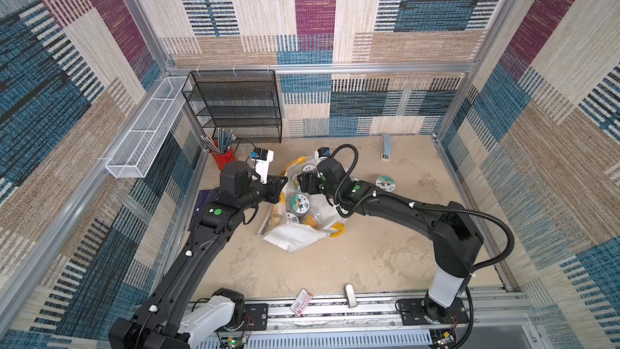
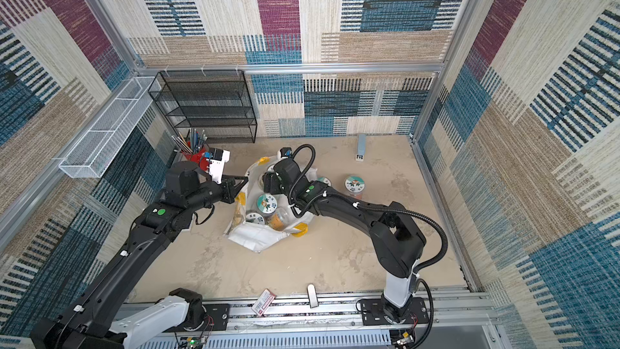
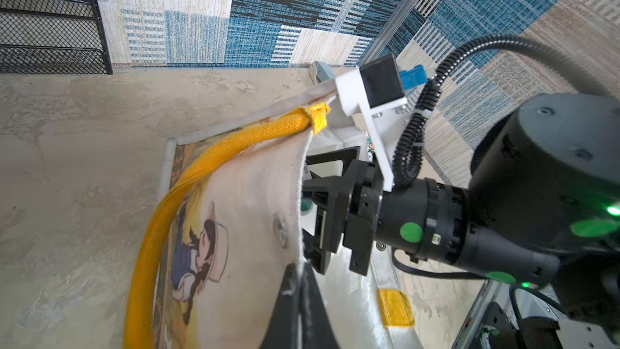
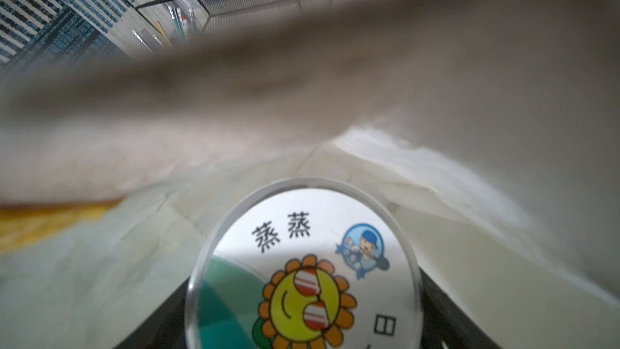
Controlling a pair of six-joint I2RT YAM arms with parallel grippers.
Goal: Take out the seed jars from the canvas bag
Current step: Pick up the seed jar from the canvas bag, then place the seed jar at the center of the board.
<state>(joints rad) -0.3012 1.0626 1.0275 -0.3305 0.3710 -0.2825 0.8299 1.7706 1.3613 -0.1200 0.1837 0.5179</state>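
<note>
The canvas bag (image 1: 292, 236) (image 2: 255, 237) lies slumped mid-table with its mouth open upward and yellow handles (image 3: 208, 166). My left gripper (image 1: 285, 181) (image 3: 301, 283) is shut, pinching the bag's rim. My right gripper (image 1: 301, 179) (image 4: 303, 313) reaches inside the bag, its jaws closed on the sides of a seed jar (image 4: 302, 263) with a sunflower picture lid. More seed jars show in the bag: a teal-and-white lid (image 1: 299, 202) (image 2: 266, 203) and an amber jar on its side (image 2: 278, 219). Two seed jars stand on the table to the right of the bag.
A red pencil cup (image 1: 223, 159) stands just behind my left wrist, before a black mesh shelf (image 1: 235, 105). A white wire basket (image 1: 144, 129) hangs on the left wall. A small grey box (image 1: 385, 147) stands at the back. A red-and-white packet (image 1: 301, 301) lies at the front edge.
</note>
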